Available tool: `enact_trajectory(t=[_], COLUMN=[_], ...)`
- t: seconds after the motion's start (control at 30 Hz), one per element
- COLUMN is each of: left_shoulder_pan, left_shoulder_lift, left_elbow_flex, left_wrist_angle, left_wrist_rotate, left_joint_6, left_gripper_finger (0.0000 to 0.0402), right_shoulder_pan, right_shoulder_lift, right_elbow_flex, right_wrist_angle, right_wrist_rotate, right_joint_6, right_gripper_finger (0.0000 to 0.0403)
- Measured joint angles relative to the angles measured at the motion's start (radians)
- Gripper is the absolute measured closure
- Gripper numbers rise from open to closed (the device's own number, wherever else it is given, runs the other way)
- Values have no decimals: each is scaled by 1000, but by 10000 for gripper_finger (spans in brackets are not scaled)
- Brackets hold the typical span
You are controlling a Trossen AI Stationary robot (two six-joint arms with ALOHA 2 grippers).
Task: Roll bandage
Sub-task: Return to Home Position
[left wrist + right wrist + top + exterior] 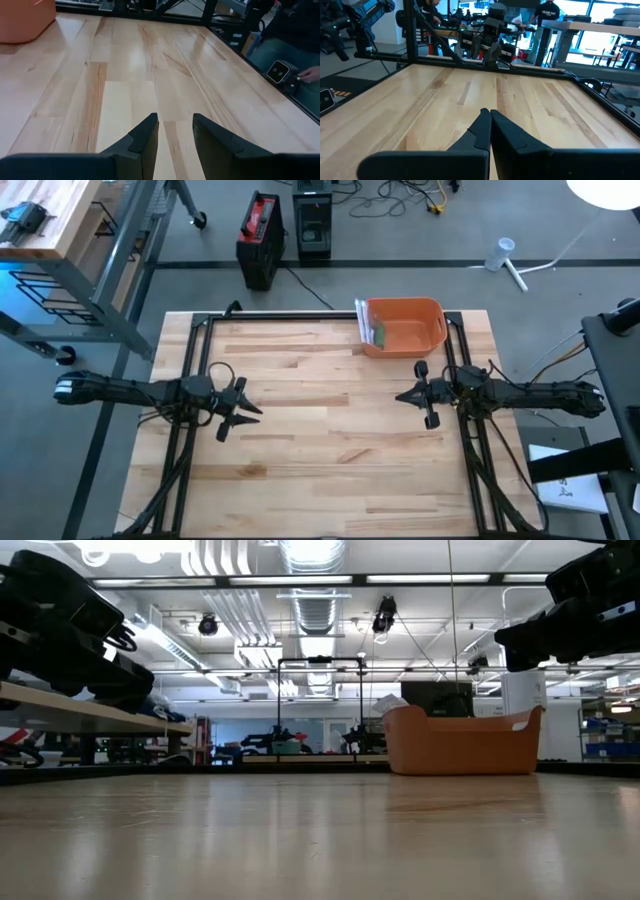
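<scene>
The wooden surface (320,470) carries the orange bin (412,335) at its far right; the transparent zip bag (372,326) lies inside, against the bin's left wall. The job looks done, with both arms homing; the left claw (175,118) hangs narrowly parted at the left; the right claw (490,113) is pinched together, empty, at the right; next, both need only settle.

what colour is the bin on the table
The bin is orange, clearest in the high view.
</scene>
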Motion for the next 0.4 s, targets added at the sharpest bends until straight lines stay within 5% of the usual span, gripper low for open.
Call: enact_trajectory(t=[0.4], left_shoulder_pan=[0], left_shoulder_lift=[15], left_elbow_flex=[0], left_wrist_angle=[1], left_wrist_rotate=[0], left_joint_6=[0], left_gripper_finger=[287], right_shoulder_pan=[0], right_shoulder_lift=[0], right_elbow_flex=[0], right_wrist_angle=[0], right_wrist_rotate=[0], right_joint_6=[0], right_gripper_finger=[403])
